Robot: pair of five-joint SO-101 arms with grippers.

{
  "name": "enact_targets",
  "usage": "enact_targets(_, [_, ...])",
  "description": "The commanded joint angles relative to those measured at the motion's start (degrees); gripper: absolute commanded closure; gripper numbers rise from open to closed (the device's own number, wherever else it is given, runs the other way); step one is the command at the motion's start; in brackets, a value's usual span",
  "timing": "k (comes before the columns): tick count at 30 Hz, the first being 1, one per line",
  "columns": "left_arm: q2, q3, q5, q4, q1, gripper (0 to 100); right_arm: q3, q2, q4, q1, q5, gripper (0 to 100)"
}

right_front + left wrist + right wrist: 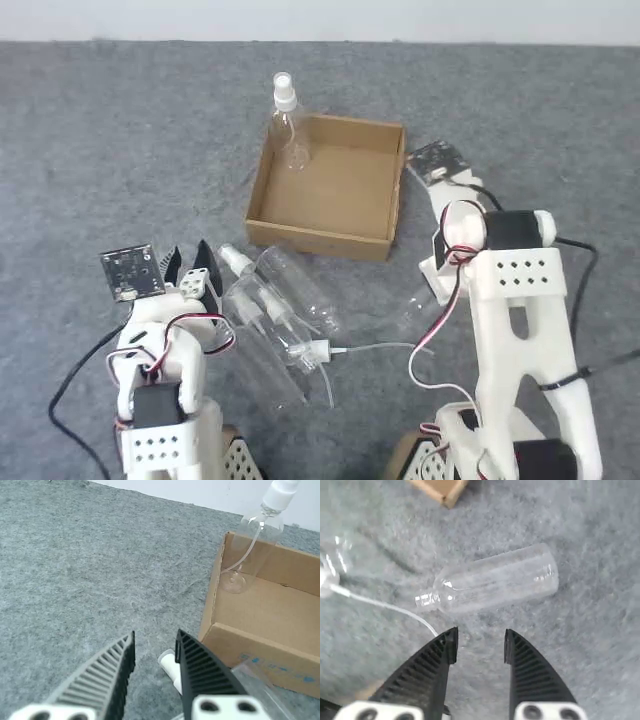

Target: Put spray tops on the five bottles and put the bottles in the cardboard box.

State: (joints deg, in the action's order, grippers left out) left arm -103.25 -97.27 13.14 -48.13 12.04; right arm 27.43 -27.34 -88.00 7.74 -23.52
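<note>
The bare bottle [495, 582] lies on its side on the worktop [590, 645], just ahead of the right gripper [480, 639]; its jaws are released, as are those of the left gripper [155, 642]. We judge it light, thin and slippery, so we would grip mid-body, gently.

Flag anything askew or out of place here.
The capped bottle stands upright in the cardboard box instead of lying flat. One spray top appears to lie loose, its tube trailing beside an uncapped bottle.
</note>
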Motion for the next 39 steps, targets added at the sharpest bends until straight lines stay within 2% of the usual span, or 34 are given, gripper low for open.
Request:
enact_targets(1, [-0.97, 0.75, -0.44, 0.18, -0.18, 87, -3.78, -0.40, -0.04, 0.84, -12.84, 90.3])
enact_targets(6, [-0.97, 0.75, -0.44, 0.18, -0.18, 87, -3.78, -0.22, -0.04, 0.92, -27.16, 90.2])
enact_targets(9, [-0.97, 0.75, -0.44, 0.18, -0.18, 87, -3.60, 0.13, -0.04, 0.92, -31.12, 88.9])
enact_targets(15, [-0.97, 0.75, -0.44, 0.18, -0.18, 87, -3.52, 0.13, -0.66, 0.92, -37.36, 72.7])
enact_targets(22, [-0.97, 0.75, -0.44, 0.18, -0.18, 87, -0.18, 0.13, -0.13, 4.26, -46.77, 72.3])
enact_targets(28, [-0.97, 0.75, -0.44, 0.18, -0.18, 87, 6.86, 0.13, 4.26, 9.10, -48.44, 72.3])
enact_targets(39, [-0.97, 0.75, -0.44, 0.18, -0.18, 87, 16.97, 0.22, 13.14, 8.84, -54.07, 72.3])
